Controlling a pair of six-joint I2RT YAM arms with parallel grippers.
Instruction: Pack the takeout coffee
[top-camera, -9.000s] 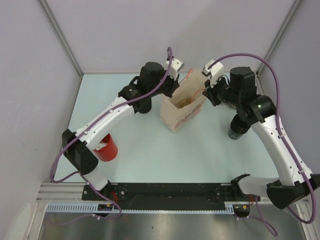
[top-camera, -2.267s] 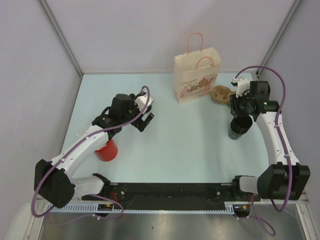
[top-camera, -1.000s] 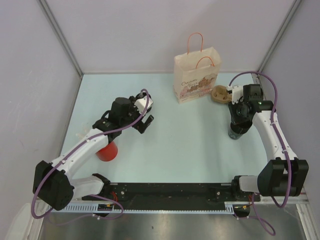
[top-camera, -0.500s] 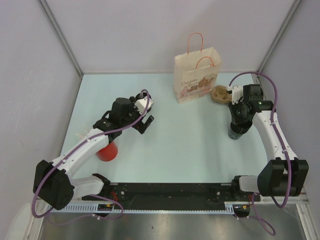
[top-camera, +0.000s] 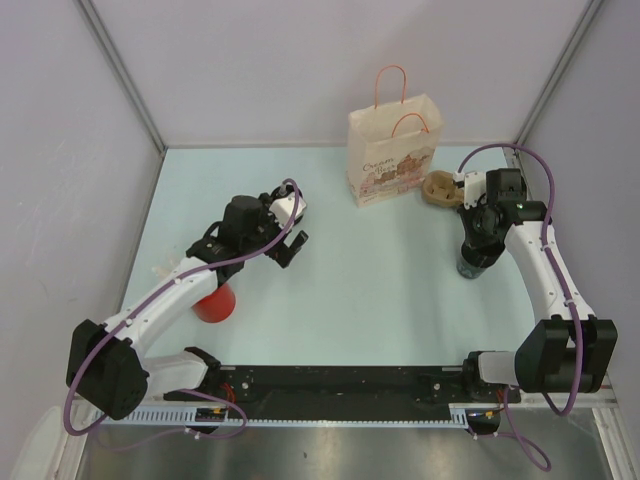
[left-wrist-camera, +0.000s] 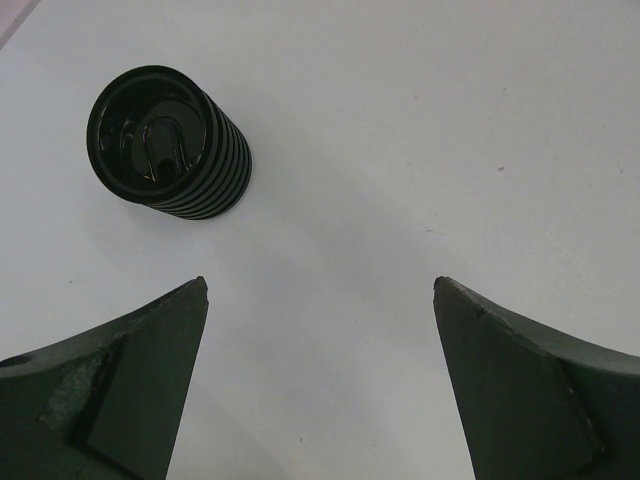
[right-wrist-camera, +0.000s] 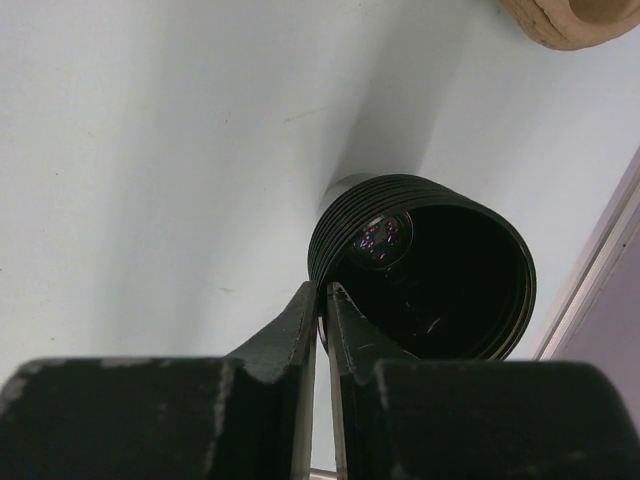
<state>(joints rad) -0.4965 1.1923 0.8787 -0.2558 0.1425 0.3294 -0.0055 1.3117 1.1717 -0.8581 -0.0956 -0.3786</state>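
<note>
A black ribbed takeout cup (right-wrist-camera: 430, 270) stands open-topped at the table's right side (top-camera: 471, 264). My right gripper (right-wrist-camera: 325, 292) reaches down onto it from above (top-camera: 477, 238), its fingers pinched on the left of the rim, one inside and one outside. The printed paper bag (top-camera: 393, 152) with red handles stands upright at the back. My left gripper (top-camera: 292, 237) hovers left of centre, wide open with only bare table between its fingers (left-wrist-camera: 320, 285). In the left wrist view another black ribbed cup (left-wrist-camera: 168, 140) stands ahead of it to the left.
A brown cardboard cup holder (top-camera: 438, 188) lies between the bag and the right arm, also showing at the top of the right wrist view (right-wrist-camera: 575, 20). A red cup (top-camera: 213, 302) stands near the left arm. The right wall (right-wrist-camera: 612, 330) is close to the black cup.
The right jaws have closed down onto the cup's rim. Both arms have moved down and apart.
</note>
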